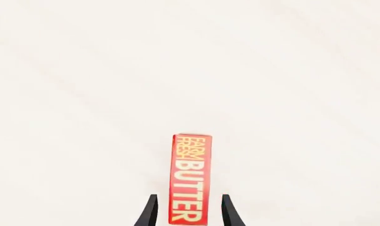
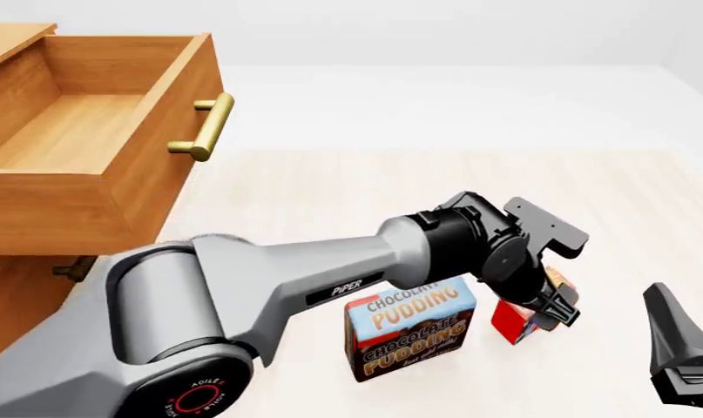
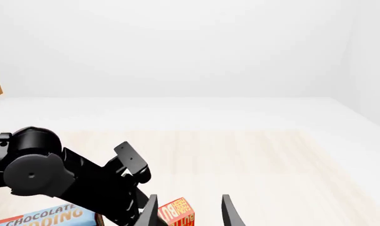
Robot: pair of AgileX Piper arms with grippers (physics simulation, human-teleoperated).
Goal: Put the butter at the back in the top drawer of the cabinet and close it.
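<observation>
Arms: two. The left arm (image 2: 281,270) reaches across the tabletop (image 2: 363,187) from the left; of the right arm only the claw end shows at the right edge.
Left claw (image 1: 188,212): one. In the left wrist view its two dark fingers (image 1: 149,214) stand on either side of the butter, with a thin gap on each side, so it is spread a little wider than the box and does not press it. In the front view it points down at the box.
Right claw (image 3: 188,212): one. Its two fingers are parted and there is nothing between them; it hangs apart from the boxes, to their right.
Butter (image 1: 190,179): one small red box with yellow lettering. It stands on the tabletop just to the right of the pudding box, between the left claw's fingers; in the front view it is partly hidden by the claw.
Pudding box (image 2: 409,335): one, blue and brown, upright, marked "Chocolate Pudding".
Cabinet (image 2: 14,279): one, light-brown wood, at the left of the front view.
Top drawer (image 2: 84,131): one, pulled out, with bare wood inside and one brass bar handle (image 2: 206,126).
Lower drawers: a second brass handle (image 2: 72,268) partly shows below; the rest is hidden by the arm.
</observation>
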